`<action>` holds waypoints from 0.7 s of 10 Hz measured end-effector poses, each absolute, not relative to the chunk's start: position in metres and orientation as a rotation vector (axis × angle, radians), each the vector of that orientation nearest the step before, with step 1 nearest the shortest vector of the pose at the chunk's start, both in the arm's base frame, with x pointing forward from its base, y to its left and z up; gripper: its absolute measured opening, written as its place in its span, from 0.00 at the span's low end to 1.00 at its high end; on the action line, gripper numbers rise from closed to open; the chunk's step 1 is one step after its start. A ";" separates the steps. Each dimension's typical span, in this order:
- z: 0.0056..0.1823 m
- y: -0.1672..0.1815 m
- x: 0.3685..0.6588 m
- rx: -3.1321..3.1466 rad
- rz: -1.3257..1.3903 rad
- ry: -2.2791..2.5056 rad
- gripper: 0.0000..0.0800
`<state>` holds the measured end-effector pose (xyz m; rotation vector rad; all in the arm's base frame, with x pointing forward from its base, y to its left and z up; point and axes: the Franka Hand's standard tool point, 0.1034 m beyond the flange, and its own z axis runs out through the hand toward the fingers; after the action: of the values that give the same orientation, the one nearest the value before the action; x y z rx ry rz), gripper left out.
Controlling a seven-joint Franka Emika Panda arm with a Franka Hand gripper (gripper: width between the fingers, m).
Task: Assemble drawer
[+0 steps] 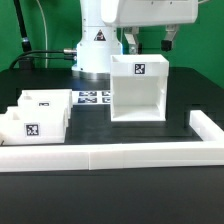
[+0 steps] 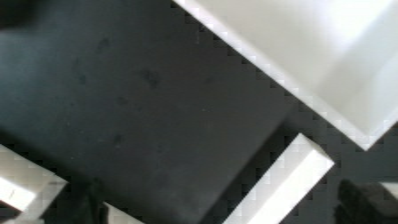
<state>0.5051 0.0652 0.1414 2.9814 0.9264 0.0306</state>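
End effector (image 1: 149, 44) wide open, empty, high beside drawer housing (image 1: 138, 98).

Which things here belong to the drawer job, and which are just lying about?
Job: housing; nearer tray; farther tray.
Lying about: marker board; low white wall.

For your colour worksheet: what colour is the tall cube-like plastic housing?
The housing is white; exterior view best.
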 end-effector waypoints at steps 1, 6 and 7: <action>0.143 0.067 0.503 3.010 0.064 0.813 0.81; 0.133 0.090 0.446 3.102 0.025 0.227 0.81; 0.131 0.091 0.445 3.117 0.021 0.194 0.81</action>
<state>0.4454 0.0910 0.1311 3.1173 0.1941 0.0211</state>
